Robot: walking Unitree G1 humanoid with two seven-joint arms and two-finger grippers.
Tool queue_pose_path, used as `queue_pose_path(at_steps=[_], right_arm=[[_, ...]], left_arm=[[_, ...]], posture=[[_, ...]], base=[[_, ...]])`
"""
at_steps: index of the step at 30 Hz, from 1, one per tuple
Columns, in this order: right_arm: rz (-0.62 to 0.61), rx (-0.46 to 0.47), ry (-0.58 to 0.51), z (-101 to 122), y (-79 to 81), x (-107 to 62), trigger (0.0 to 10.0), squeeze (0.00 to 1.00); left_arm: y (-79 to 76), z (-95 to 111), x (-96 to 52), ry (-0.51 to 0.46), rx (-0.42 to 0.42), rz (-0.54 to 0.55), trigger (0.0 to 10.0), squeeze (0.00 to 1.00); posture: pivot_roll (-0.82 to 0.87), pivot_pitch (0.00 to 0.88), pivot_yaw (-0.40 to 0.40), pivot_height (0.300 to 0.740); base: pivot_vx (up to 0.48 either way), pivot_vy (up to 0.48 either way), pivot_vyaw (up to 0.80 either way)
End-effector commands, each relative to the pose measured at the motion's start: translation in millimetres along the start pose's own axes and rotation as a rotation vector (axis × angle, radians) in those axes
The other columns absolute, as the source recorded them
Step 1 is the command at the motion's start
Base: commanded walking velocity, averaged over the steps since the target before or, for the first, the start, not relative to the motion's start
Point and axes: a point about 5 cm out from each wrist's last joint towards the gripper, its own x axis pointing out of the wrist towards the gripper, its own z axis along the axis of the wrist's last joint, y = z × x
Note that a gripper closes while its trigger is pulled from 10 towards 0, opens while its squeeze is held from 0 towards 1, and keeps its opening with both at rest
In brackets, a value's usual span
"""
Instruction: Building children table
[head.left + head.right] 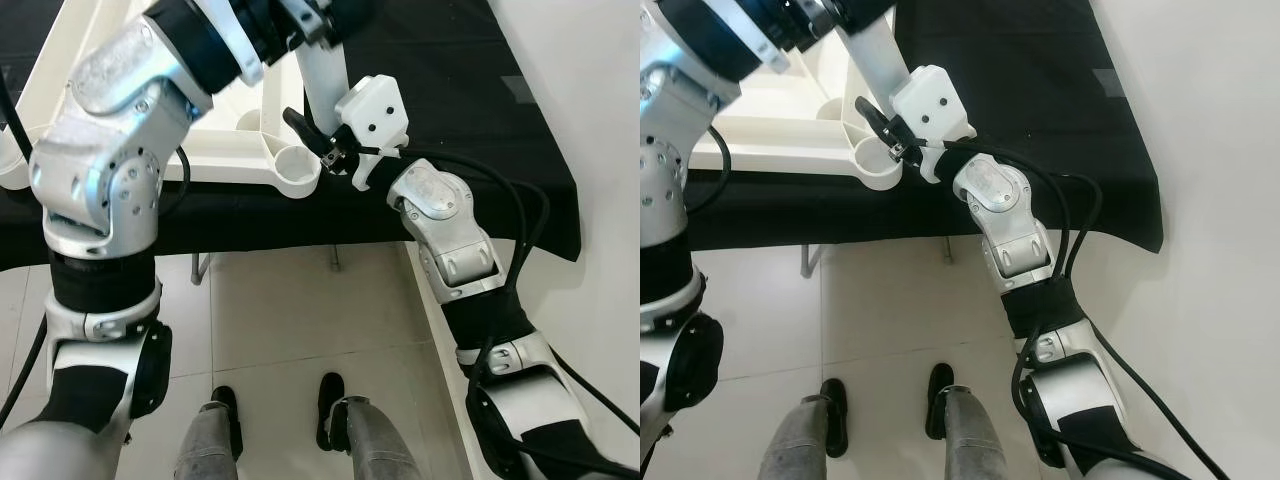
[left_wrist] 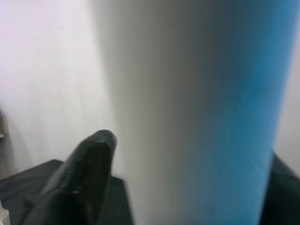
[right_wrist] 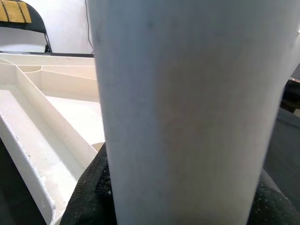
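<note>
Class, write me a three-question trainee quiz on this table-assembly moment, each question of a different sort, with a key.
1. True or false: the upturned white tabletop lies on a black cloth.
2. Which tools hold the white table leg? A) left tool only B) right tool only C) both tools
3. Fill in: the leg stands to the right of the round corner ______ of the tabletop.

Key: 1 true. 2 C, the left tool high on the leg, the right tool lower. 3 socket.
</note>
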Motion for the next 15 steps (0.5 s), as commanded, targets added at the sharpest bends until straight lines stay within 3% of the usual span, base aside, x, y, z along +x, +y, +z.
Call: queue_pose_path(at_steps=[1,10,14,15], right_arm=[[0.035,-0.051,-0.013,3,7.6,5.5,10.0,0.0],[-0.081,-0.068,0.019,-2,-13.3,7.8,10.0,0.0],[-0.033,-0.028,-0.02,1,-13.5,9.7,10.0,0.0],[0.048,0.011,-0.056,4,-11.8,9.8,10.0,1.0]], left_arm=[[-5.8,17,5.7,-0.065,-0.007,-0.061,0.0,0.0],[0.9,20,11.8,-0.122,-0.101,-0.174,0.0,0.0],[7.2,18,14.4,-0.137,-0.188,-0.281,0.0,0.0],[2.5,7,16.1,-0.123,-0.24,-0.372,0.0,0.0]], posture=[[0.06,0.269,-0.051,0.74],[0.06,0.23,-0.047,0.74],[0.07,0.209,-0.044,0.74],[0.06,0.197,-0.043,0.74]], base=[[0.0,0.0,0.0],[0.0,0.0,0.0],[0.0,0.0,0.0],[0.0,0.0,0.0]])
